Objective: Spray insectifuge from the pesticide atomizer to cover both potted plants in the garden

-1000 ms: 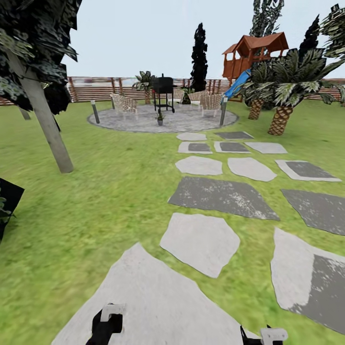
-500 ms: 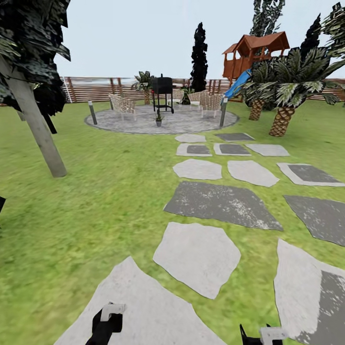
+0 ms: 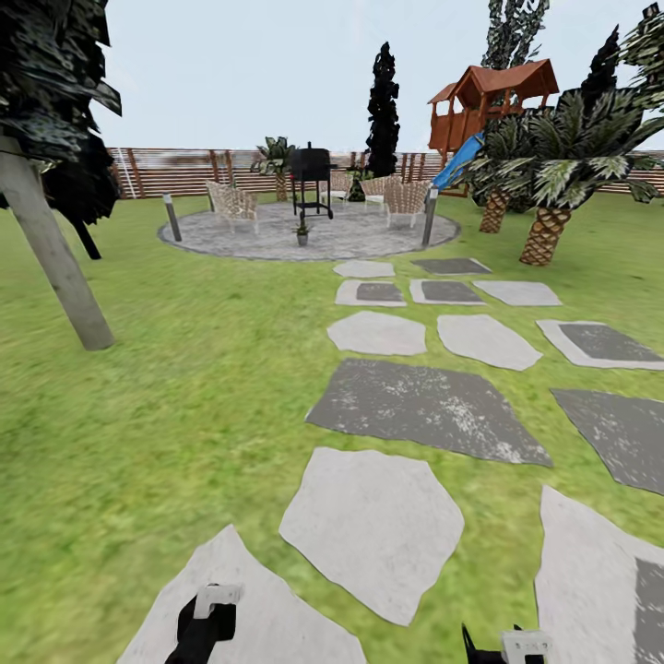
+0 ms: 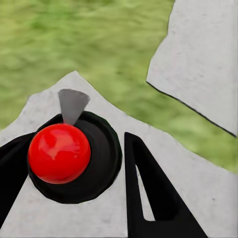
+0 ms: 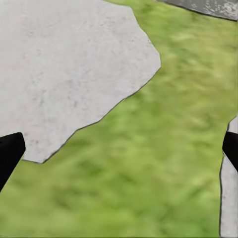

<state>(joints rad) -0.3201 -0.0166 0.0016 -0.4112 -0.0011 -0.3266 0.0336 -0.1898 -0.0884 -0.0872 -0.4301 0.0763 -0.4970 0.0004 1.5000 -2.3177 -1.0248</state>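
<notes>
A: Robot's out on the lawn (image 3: 184, 387), stepping stones (image 3: 373, 521) running up the middle of the frame to the round paved patio (image 3: 277, 242) in the upper centre. Atomizer? It's in the left gripper.

B: Potted plants?

A: One small potted plant (image 3: 302, 231) on the patio, just in front of the black grill (image 3: 313, 175), upper centre. Tiny pot, green leaves in it, too small to say more. A second I can't pick out. Wicker chairs (image 3: 236, 203) round the patio rim, wooden fence (image 3: 194, 171) behind.

B: Grippers?

A: Left gripper (image 4: 106, 186) in its wrist view: dark fingers spread apart over a pale stone, the atomizer between them. The red ball on its black disc sits between the fingers, part of the atomizer. Right gripper (image 5: 119, 146): just finger edges at either side of the frame, wide apart, grass and stone between, holding nothing.

B: Risks?

A: My guess: drifting into the tree trunk (image 3: 51, 254) at left or the palms (image 3: 544, 226) at upper right. Also clipping the bollard lights (image 3: 171, 218) at the patio edge, or knocking that little pot over on arrival.
</notes>
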